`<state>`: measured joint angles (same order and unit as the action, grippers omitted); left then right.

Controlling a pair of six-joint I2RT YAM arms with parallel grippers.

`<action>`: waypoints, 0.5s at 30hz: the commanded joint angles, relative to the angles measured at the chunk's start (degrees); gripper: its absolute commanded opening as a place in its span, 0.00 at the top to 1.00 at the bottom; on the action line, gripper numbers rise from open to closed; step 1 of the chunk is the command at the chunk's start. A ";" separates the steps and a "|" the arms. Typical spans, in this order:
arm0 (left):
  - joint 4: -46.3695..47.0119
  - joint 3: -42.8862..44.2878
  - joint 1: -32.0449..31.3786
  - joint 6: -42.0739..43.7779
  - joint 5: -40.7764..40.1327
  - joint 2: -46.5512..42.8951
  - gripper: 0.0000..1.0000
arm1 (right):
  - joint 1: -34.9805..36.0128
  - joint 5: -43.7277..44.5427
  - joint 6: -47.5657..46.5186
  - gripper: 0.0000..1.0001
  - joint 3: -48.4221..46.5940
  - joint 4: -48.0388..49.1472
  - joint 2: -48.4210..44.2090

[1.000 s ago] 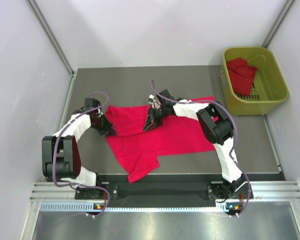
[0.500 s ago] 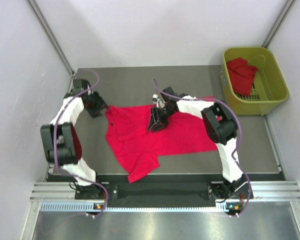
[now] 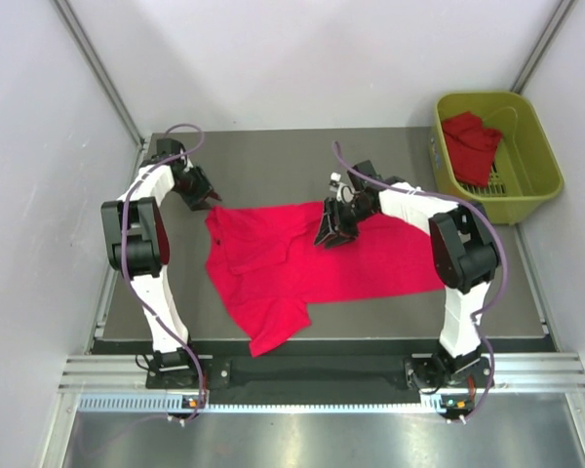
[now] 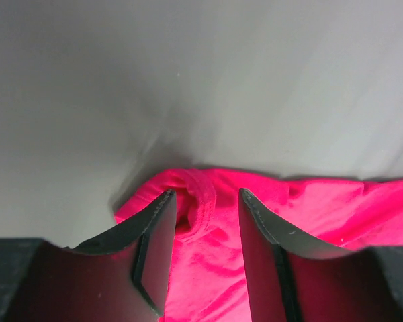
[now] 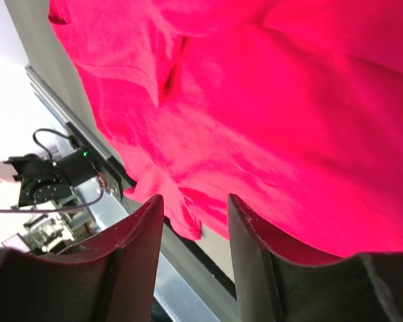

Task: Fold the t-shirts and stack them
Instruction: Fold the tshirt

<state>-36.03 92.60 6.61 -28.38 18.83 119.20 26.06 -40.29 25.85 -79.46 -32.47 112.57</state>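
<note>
One red t-shirt (image 3: 302, 263) lies spread across the dark table (image 3: 263, 161), with a sleeve trailing toward the front edge. My left gripper (image 3: 204, 199) is open at the shirt's far left corner. In the left wrist view the left gripper (image 4: 206, 194) has its fingers either side of a rolled hem of the shirt (image 4: 309, 221), without pinching it. My right gripper (image 3: 333, 230) hovers open over the shirt's upper middle. The right wrist view shows the right gripper (image 5: 194, 199) above the red cloth (image 5: 289, 100), holding nothing. A second red t-shirt (image 3: 473, 144) sits crumpled in the basket.
The yellow-green basket (image 3: 544, 161) stands at the back right, off the table's corner. White walls close in on both sides. A metal rail (image 3: 312, 370) with both arm bases runs along the near edge.
Both grippers have opened and let go of the shirt. The left arm swung toward the far left corner, the right gripper moved right and back, and the shirt's top edge now lies wider.
</note>
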 commanded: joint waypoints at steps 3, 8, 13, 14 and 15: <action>-2.02 1.01 0.16 1.22 1.03 -0.81 0.53 | -4.52 -0.31 -1.15 0.57 0.36 0.92 -4.47; -1.85 1.00 0.16 1.66 0.86 1.03 0.70 | -8.04 -0.49 -1.76 0.57 0.27 0.48 -5.17; -2.11 3.11 0.51 2.01 -0.37 2.97 1.00 | -10.59 1.09 -2.29 0.58 0.36 -0.14 -6.14; -2.11 3.20 0.86 2.10 -1.07 2.80 1.00 | -10.94 1.36 -2.47 0.58 0.27 -0.57 -6.23; -1.68 3.12 1.12 1.93 -1.77 2.45 1.00 | -11.30 1.88 -2.64 0.58 0.27 -0.84 -6.31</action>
<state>-37.74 93.34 6.74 -27.03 18.55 121.78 15.68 -39.53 24.97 -78.72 -32.67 110.17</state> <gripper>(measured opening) 0.012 0.424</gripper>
